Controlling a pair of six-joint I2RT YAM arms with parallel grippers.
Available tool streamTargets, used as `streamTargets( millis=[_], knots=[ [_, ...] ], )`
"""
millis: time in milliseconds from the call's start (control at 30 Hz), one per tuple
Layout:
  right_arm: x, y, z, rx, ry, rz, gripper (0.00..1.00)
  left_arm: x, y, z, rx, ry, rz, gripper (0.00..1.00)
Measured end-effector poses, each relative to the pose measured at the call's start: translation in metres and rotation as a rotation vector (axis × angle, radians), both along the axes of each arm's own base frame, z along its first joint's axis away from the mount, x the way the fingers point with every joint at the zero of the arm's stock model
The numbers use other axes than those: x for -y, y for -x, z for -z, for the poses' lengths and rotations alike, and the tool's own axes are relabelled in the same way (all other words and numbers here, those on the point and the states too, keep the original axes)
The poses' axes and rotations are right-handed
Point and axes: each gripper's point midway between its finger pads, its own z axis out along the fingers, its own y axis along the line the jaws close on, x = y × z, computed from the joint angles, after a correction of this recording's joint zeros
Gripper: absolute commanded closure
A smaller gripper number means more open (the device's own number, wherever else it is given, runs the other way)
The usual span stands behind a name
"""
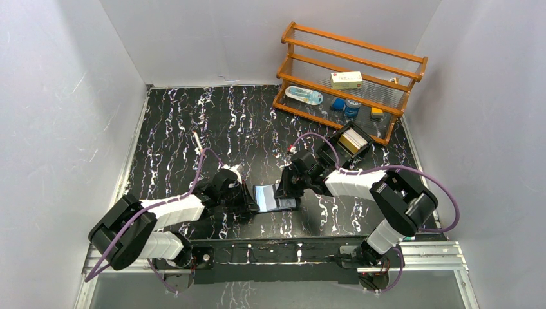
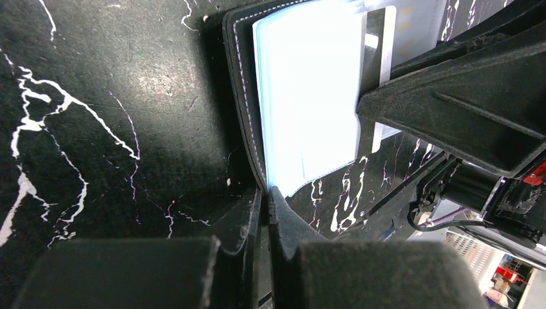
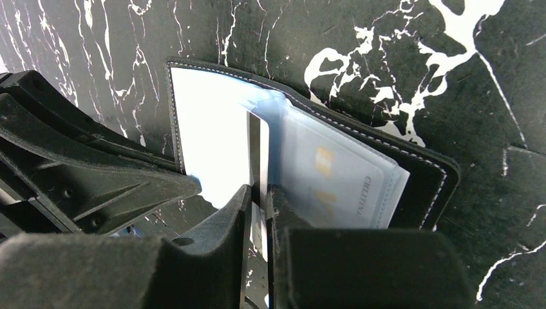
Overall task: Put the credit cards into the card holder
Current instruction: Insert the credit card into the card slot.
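The black marbled table (image 1: 193,129) carries everything. Far behind the card holder (image 1: 278,196), to its right, stands the wooden rack (image 1: 360,44). Closer to the holder, also behind it and to the right, is the black box (image 1: 366,136) with more cards (image 1: 351,141) inside. The card holder lies open near the table's front edge, between both grippers, with its pale pockets facing up. The left gripper (image 2: 265,199) is clenched on the holder's left edge. The right gripper (image 3: 257,193), at the holder's right side, pinches a white card (image 2: 388,51). This card stands edge-on at the holder's middle fold, partly among the clear pockets.
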Motion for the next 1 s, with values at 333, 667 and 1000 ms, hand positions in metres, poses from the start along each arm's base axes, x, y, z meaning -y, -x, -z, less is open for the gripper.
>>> streamTargets(
  millis=[333, 667, 1000],
  knots=[
    [-0.001, 0.0, -0.001, -0.025, -0.009, 0.032, 0.81, 0.0, 0.0, 0.0, 0.0, -0.002, 0.001, 1.0],
    [-0.014, 0.0, -0.014, -0.028, -0.09, 0.038, 0.26, 0.001, 0.0, -0.001, 0.0, 0.001, 0.007, 1.0],
    [-0.014, 0.005, -0.009, -0.025, -0.07, 0.025, 0.5, 0.001, 0.002, -0.001, -0.005, 0.005, 0.013, 1.0]
  ],
)
